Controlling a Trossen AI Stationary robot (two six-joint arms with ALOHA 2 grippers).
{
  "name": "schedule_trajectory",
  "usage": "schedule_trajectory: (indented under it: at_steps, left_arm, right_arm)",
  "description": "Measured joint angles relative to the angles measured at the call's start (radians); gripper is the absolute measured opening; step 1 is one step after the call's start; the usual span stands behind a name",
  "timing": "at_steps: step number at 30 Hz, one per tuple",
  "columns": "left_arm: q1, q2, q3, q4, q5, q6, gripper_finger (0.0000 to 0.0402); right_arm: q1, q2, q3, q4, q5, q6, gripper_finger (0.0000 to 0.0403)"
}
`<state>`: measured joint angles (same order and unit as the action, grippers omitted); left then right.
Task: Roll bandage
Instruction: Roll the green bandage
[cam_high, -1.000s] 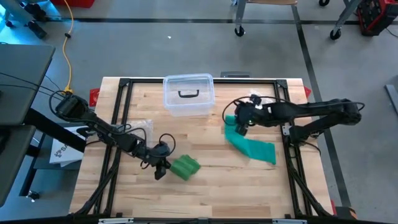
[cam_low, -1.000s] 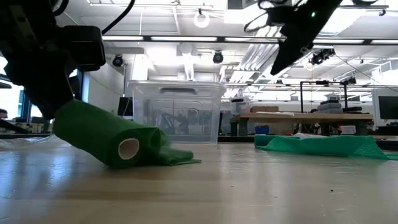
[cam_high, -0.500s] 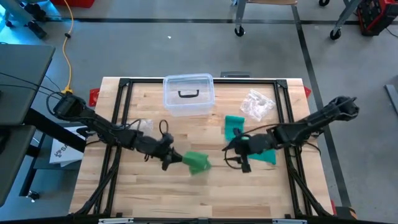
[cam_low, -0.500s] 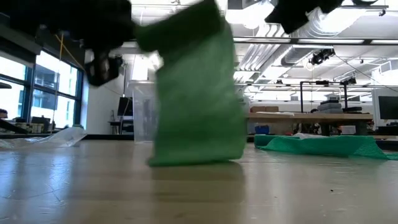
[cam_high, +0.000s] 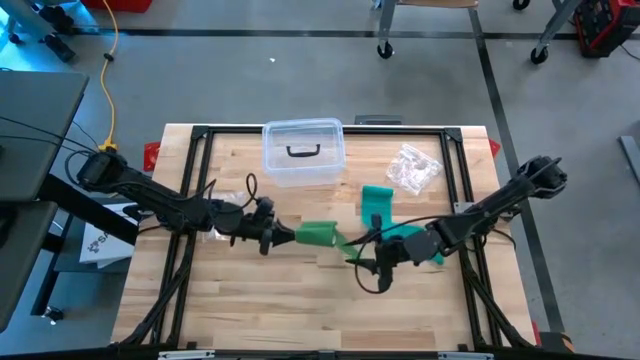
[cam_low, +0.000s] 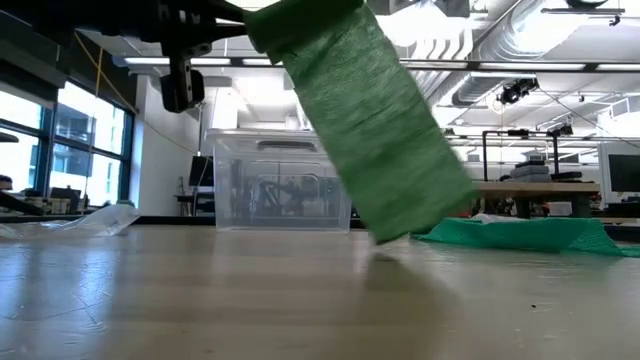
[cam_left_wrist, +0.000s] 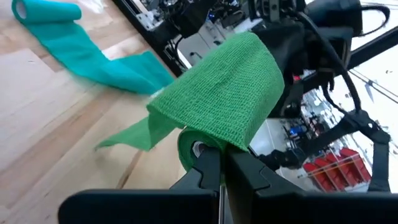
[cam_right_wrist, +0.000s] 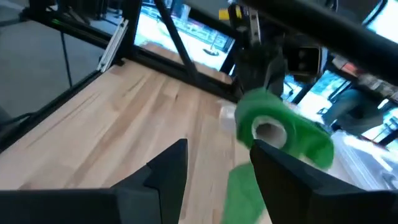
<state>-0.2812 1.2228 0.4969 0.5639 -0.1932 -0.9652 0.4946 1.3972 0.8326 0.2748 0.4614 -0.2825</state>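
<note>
Here, clear lidded bin (cam_high: 303, 152), contents unclear

Overhead, table-level, two wrist views; shared bandage roll (cam_high: 318, 234).

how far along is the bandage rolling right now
Done: the green bandage roll is up off the table, with the left gripper shut on its core. In hand: its loose tail hangs toward the open right gripper, which faces the roll but holds nothing. Left: winding that tail in, and the teal bandage, still unrolled on the table.
</note>
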Motion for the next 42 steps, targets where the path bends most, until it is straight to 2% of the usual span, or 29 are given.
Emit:
schedule_trajectory:
  at_steps: [4, 7, 9, 13, 21, 27, 35, 42]
  left_arm:
    - [0.001, 0.000, 0.000, -0.009, -0.007, -0.001, 0.0001]
    - [0.000, 0.000, 0.000, -0.014, -0.012, -0.001, 0.0001]
    - [0.000, 0.000, 0.000, -0.017, -0.012, -0.001, 0.0001]
    - [-0.001, 0.000, 0.000, -0.019, -0.025, -0.001, 0.0001]
    - [-0.001, 0.000, 0.000, -0.020, -0.055, -0.010, 0.0001]
    - [-0.001, 0.000, 0.000, -0.019, -0.065, -0.011, 0.0001]
    - [-0.001, 0.000, 0.000, -0.019, -0.090, -0.013, 0.0001]
    - [0.000, 0.000, 0.000, -0.020, -0.086, -0.011, 0.0001]
  right_arm:
    - [-0.001, 0.068, 0.065, -0.061, 0.076, -0.041, 0.0171]
    - [-0.002, 0.106, 0.109, -0.112, 0.196, -0.057, 0.0171]
    - [-0.002, 0.121, 0.129, -0.138, 0.235, -0.060, 0.0171]
    - [-0.008, 0.125, 0.147, -0.146, 0.219, -0.059, 0.0171]
    - [-0.049, 0.127, 0.148, -0.156, 0.128, 0.060, 0.0171]
    - [-0.058, 0.127, 0.148, -0.139, 0.122, 0.091, 0.0168]
    - [-0.101, 0.127, 0.148, -0.123, 0.124, 0.151, 0.0106]
    - [-0.099, 0.127, 0.148, -0.139, 0.122, 0.144, 0.0016]
